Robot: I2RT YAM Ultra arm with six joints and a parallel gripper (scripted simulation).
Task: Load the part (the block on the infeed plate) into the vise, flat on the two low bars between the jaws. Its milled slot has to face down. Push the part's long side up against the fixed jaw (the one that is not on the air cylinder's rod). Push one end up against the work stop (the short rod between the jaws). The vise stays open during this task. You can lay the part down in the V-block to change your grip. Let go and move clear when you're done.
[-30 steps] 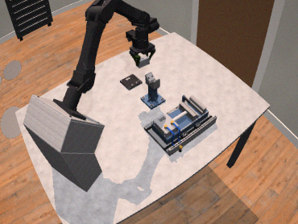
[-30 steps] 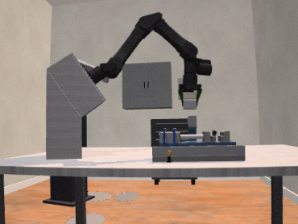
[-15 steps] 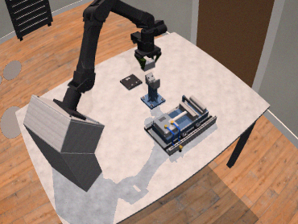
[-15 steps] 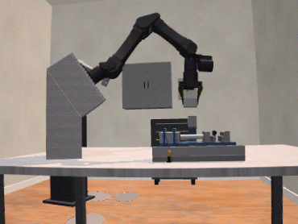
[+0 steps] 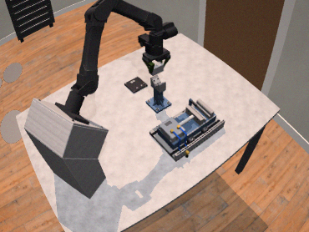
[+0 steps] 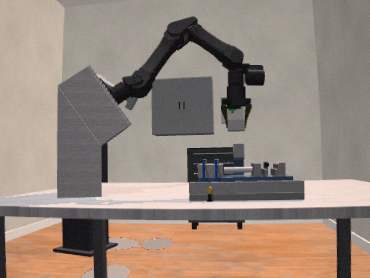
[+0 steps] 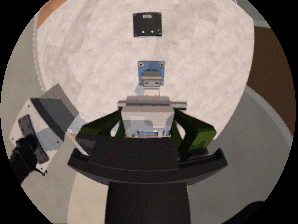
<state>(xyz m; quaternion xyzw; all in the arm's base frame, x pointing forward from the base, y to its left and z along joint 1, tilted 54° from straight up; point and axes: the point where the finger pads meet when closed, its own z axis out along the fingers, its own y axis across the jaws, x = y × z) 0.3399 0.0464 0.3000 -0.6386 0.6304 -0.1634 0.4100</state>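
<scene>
My gripper (image 5: pixel 155 66) is shut on the part (image 5: pixel 156 68), a light grey block, and holds it high in the air above the V-block (image 5: pixel 158 83). In the exterior view the gripper (image 6: pixel 236 120) holds the part (image 6: pixel 237 121) well above the vise (image 6: pixel 245 180). In the wrist view the part (image 7: pixel 152 115) sits between the green fingers, with the V-block (image 7: pixel 150 72) below and beyond it. The vise (image 5: pixel 189 128) lies open on the table to the right. The dark infeed plate (image 5: pixel 135 84) is bare. I cannot tell which way the slot faces.
The V-block stands on a blue base plate (image 5: pixel 159 104). The arm's grey pedestal (image 5: pixel 63 143) fills the left of the table. The infeed plate also shows in the wrist view (image 7: pixel 149 24). A grey panel (image 6: pixel 182 106) hangs behind.
</scene>
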